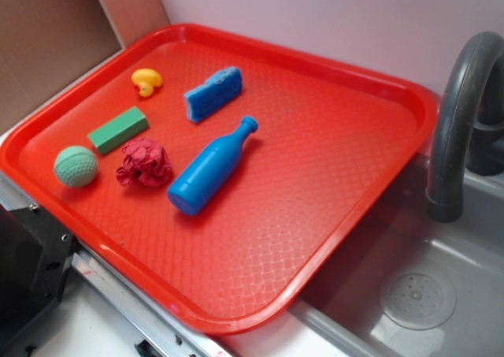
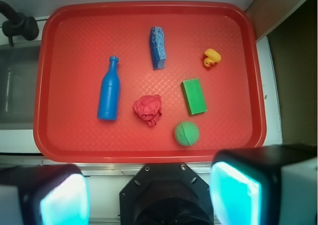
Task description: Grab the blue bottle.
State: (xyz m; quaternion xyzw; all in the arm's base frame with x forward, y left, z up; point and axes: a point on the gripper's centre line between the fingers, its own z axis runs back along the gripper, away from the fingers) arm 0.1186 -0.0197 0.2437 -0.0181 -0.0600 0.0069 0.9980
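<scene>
The blue bottle (image 1: 211, 169) (image 2: 109, 92) lies on its side on the red tray (image 1: 331, 176) (image 2: 74, 130), about in the tray's middle, and nothing touches it. In the wrist view its neck and small cap point away from the camera, toward the far rim. Just beside its body lies a crumpled red cloth ball (image 1: 145, 163) (image 2: 148, 109), with a small gap between them. Near the bottle's neck side is the blue sponge block (image 1: 213, 94) (image 2: 158, 47). Further out are a green block (image 1: 118, 130) (image 2: 194, 96), a green knitted ball (image 1: 75, 166) (image 2: 187, 133) and a small yellow duck (image 1: 146, 81) (image 2: 211, 57). Beside the tray is a grey sink (image 1: 441, 278) with a dark faucet (image 1: 465, 120) (image 2: 20, 24).

The gripper (image 2: 149, 195) is high above the near edge of the tray. Its two fingers (image 2: 233, 190) stand wide apart at the bottom of the wrist view, and they hold and touch nothing. It is well apart from the bottle.
</scene>
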